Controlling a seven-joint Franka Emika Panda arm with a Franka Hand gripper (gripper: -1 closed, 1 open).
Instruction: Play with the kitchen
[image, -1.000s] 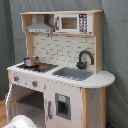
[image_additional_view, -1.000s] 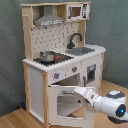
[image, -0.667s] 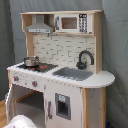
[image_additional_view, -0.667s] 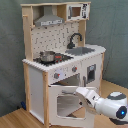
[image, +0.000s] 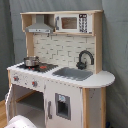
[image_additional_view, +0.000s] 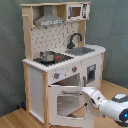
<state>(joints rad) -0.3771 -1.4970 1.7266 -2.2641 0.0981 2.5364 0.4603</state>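
One toy kitchen (image_additional_view: 62, 60), tall and built of white panels framed in pale wood, fills the middle of both exterior views, standing on a wood-look floor (image_additional_view: 15, 117) before a grey curtain (image_additional_view: 10, 50). Its windowed oven door (image_additional_view: 67, 102) hangs part-way open in the second exterior view, and the robot's white arm (image_additional_view: 107, 102) reaches in from the second exterior view's lower right, its tip at the door's upper edge (whether the fingers are spread or closed cannot be made out). Over the past second the arm has edged back from the door, while the door itself looks little changed; this reads as the oven being worked, with play at an early stage. Two red-marked knobs (image_additional_view: 65, 72) sit on the front panel above the door. On the flat dark stovetop (image_additional_view: 55, 59) stands a small, shiny metal pot (image_additional_view: 47, 56), rounded and lidless. Beside it lie a shallow grey rectangular sink (image: 72, 73) and a curved black faucet (image: 85, 57). A pale tiled backsplash (image: 60, 50) rises behind, topped by a sloped grey hood (image: 40, 26) and a boxy toy microwave (image: 72, 22). The counter's end is rounded, its surfaces smooth and matte.
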